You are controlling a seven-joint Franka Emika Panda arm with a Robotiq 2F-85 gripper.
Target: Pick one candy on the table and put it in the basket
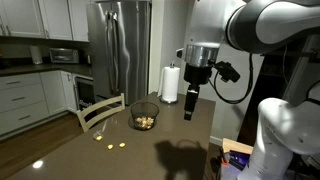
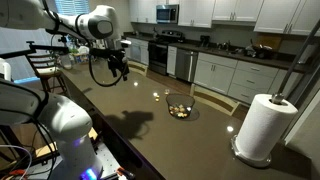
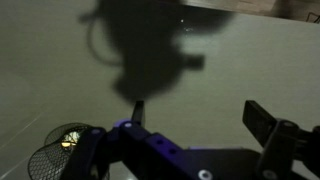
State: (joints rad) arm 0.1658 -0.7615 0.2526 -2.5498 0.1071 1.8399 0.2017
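Observation:
The wire-mesh basket (image 1: 144,116) stands on the dark table (image 1: 160,155) and has several yellow candies inside; it also shows in another exterior view (image 2: 180,107) and at the lower left of the wrist view (image 3: 52,155). A few loose candies (image 1: 111,148) lie on the table near its edge, apart from the basket, and show as small dots (image 2: 158,97) in an exterior view. My gripper (image 1: 189,104) hangs above the table to one side of the basket, away from the loose candies. In the wrist view the gripper (image 3: 200,115) is open and empty over bare table.
A white paper-towel roll (image 1: 170,84) stands on the table behind the basket, also seen in an exterior view (image 2: 262,127). A wooden chair (image 1: 100,112) is at the table's edge near the loose candies. A steel fridge (image 1: 120,45) and kitchen counters lie beyond.

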